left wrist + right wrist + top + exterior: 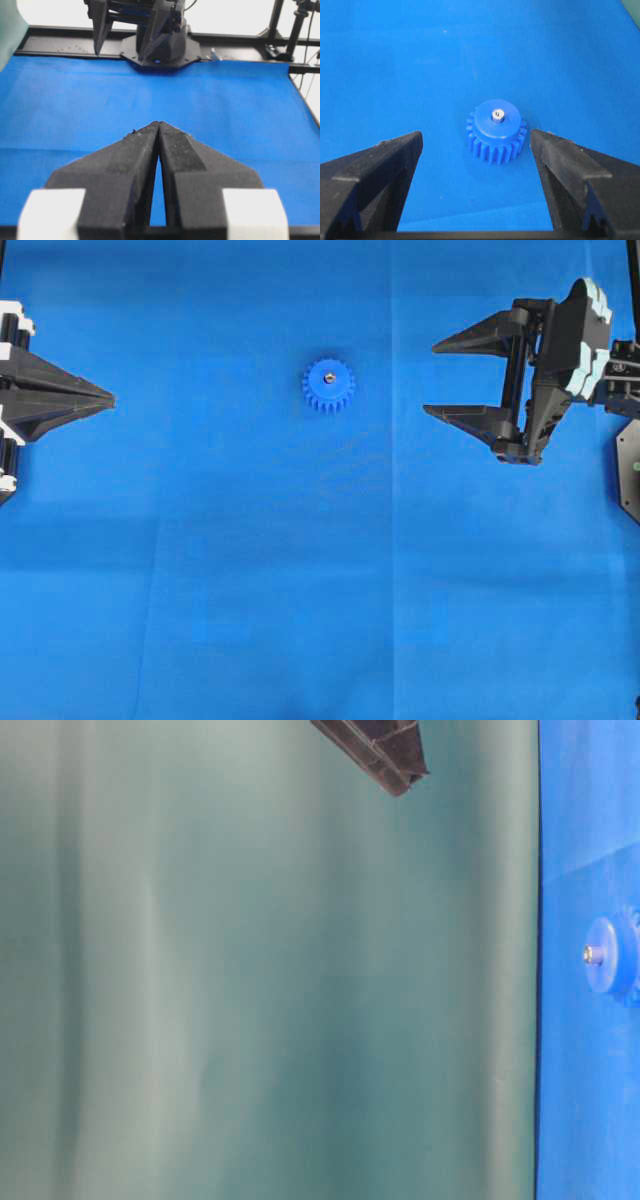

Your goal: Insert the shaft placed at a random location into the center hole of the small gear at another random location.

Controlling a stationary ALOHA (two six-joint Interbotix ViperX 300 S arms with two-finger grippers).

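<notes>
The small blue gear (328, 386) lies flat on the blue mat, above the middle of the overhead view. The silvery shaft (328, 377) stands in the center hole of its hub, filling it. The gear (496, 131) and the shaft (498, 115) also show in the right wrist view, and the shaft's tip (592, 955) in the table-level view. My right gripper (433, 377) is open and empty, well to the right of the gear (476, 142). My left gripper (110, 398) is shut and empty at the far left (159, 123).
The blue mat (250, 590) covers the whole table. The right arm's base (159, 47) stands at the mat's far edge in the left wrist view. A green backdrop (250, 970) fills most of the table-level view.
</notes>
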